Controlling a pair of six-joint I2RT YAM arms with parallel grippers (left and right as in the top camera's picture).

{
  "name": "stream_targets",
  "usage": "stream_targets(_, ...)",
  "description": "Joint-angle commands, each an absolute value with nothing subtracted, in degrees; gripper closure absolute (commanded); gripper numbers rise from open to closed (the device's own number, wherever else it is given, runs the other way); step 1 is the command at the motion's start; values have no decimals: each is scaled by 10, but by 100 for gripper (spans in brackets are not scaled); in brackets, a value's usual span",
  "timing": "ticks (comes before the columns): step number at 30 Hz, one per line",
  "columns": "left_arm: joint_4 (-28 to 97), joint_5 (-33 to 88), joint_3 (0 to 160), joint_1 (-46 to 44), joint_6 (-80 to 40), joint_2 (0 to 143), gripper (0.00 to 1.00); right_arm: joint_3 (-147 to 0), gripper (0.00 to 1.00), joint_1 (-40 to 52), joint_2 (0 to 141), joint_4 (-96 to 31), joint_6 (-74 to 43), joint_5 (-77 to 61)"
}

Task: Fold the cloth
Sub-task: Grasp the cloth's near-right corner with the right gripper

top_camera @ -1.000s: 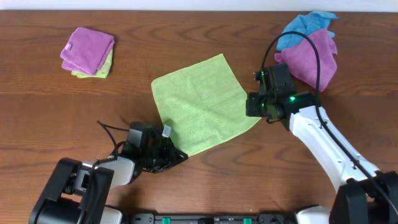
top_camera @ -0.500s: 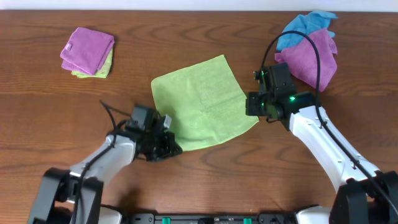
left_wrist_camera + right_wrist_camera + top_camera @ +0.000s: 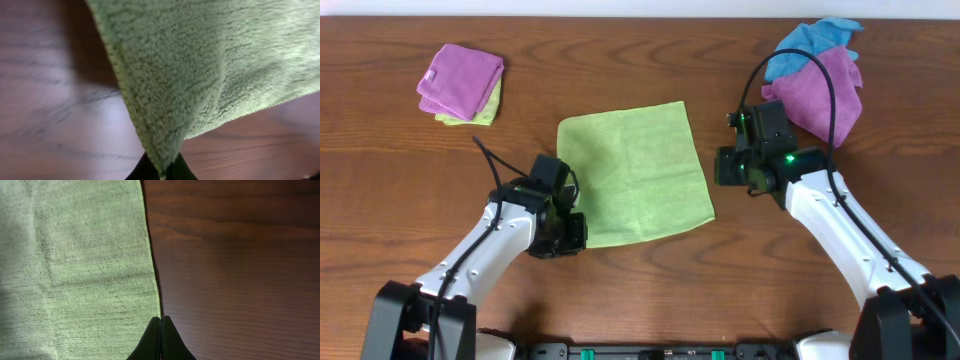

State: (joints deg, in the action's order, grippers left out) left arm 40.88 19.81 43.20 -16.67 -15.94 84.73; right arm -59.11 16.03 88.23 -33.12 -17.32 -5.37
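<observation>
The lime-green cloth (image 3: 635,170) lies spread flat in the middle of the table, one layer thick. My left gripper (image 3: 578,234) is shut on its near-left corner. In the left wrist view the cloth (image 3: 210,60) rises from between the black fingertips (image 3: 162,172). My right gripper (image 3: 715,168) is shut, and its tips hover above the table, just right of the cloth's right edge. In the right wrist view the cloth (image 3: 75,270) fills the left half and its edge runs down to the closed fingertips (image 3: 161,319). No fabric is pinched there.
A folded stack of purple cloths (image 3: 462,78) with a lime-green one beneath it (image 3: 488,108) sits at the far left. A crumpled purple cloth (image 3: 830,90) and a bright blue cloth (image 3: 805,40) lie at the far right, behind my right arm.
My left gripper moved left and away from the front edge with the corner. The cloth turned and slid left, and its right corner drew back from under my right gripper. The right arm stayed put.
</observation>
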Motion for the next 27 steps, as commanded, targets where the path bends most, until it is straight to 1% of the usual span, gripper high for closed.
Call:
stream_targets(1,423,150,438,-167,-146,843,95,-590,98,158,885,-331,-166,-75)
stream_targets(4,440,118,438,-167,-154,843,95,-590,99,163,885,-344,-156,-77)
stream_targets(9,437,117,438,-167,-155,843,94,-590,98,165,885,-422,-156,-133)
stream_targets(10,434,119,438,-167,-154,843,94,-590,96,165,885,-440,-156,-149)
stream_targets(11,432,121,438,-167,-155,843,94,-590,90,165,885,-459,-156,-162)
stream_targets(15,418,124,438,-167,-155,843,94,-587,75,167,885,-507,-143,-166)
stream_targets(18,409,131,438,-167,-154,843,94,-567,74,174,885,-514,-103,-165)
stream_targets(20,406,140,440,-167,-155,843,94,-547,72,184,885,-494,-77,-166)
stream_targets(23,405,157,442,-167,-155,843,95,-512,73,204,885,-449,-33,-154)
stream_targets(24,404,162,442,-167,-155,843,94,-501,74,209,885,-433,-28,-141)
stream_targets(26,405,164,442,-167,-155,843,94,-484,79,215,885,-396,-11,-124)
stream_targets(27,405,164,442,-167,-155,843,95,-475,80,218,885,-371,7,-124)
